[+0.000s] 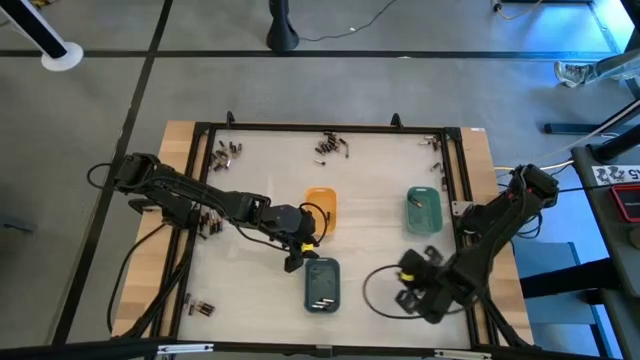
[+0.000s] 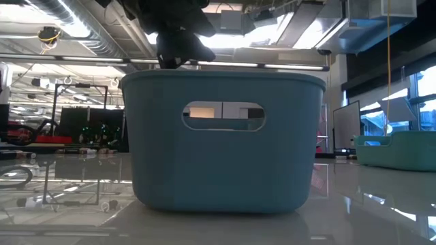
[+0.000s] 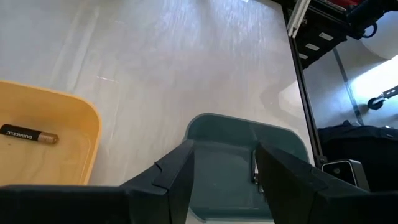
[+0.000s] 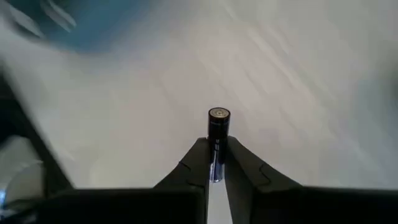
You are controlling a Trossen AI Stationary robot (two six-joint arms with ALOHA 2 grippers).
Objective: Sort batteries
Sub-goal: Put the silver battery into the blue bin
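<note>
My left gripper (image 3: 224, 155) is open and hangs over the far end of the slate-blue tray (image 1: 322, 285), which holds a few batteries (image 3: 254, 168). In the low view it shows above that tray (image 2: 221, 139). The orange tray (image 3: 56, 134) holds one black-and-copper battery (image 3: 28, 135). The green tray (image 1: 423, 210) stands toward the right. My right gripper (image 4: 217, 158) is near the table's near right corner (image 1: 405, 285) and is shut on a dark battery. Loose batteries lie in clusters on the table (image 1: 332, 145), (image 1: 228, 152), (image 1: 205, 220), (image 1: 198, 307). My right gripper pinches a dark battery by its lower body (image 4: 216, 163) between the two fingers. The battery lies along the fingers, and its silvery end cap (image 4: 219, 114) sticks out past the fingertips. The pale table surface shows beyond it.
A black frame (image 1: 200, 130) runs around the white work surface, with wooden table edges outside it. A cable (image 1: 375, 290) loops above the table from the right arm. A few batteries lie by the far right corner (image 1: 435, 145). The green tray shows at the low view's right (image 2: 402, 150).
</note>
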